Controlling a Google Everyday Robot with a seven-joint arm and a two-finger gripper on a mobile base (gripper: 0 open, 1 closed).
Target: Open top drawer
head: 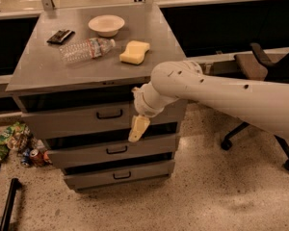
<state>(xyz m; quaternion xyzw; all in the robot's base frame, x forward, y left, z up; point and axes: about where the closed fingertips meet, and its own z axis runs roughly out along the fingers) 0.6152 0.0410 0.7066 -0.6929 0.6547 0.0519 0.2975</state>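
Note:
The top drawer (72, 121) is the widest grey front of the cabinet, just under the cabinet top, with a small black bar handle (109, 114) at its centre. A dark gap runs along its upper edge. My gripper (137, 129) hangs pointing down in front of the drawer's right half, to the right of the handle and a little lower, reaching over the gap above the middle drawer (111, 150). It is not on the handle. My white arm (221, 93) comes in from the right.
On the cabinet top (43, 69) lie a white bowl (106, 24), a plastic bottle (85, 48), a yellow sponge (135, 52) and a dark small object (60, 35). The bottom drawer (118, 175) is below. Litter (12, 143) lies on the floor at left, an office chair (265, 71) at right.

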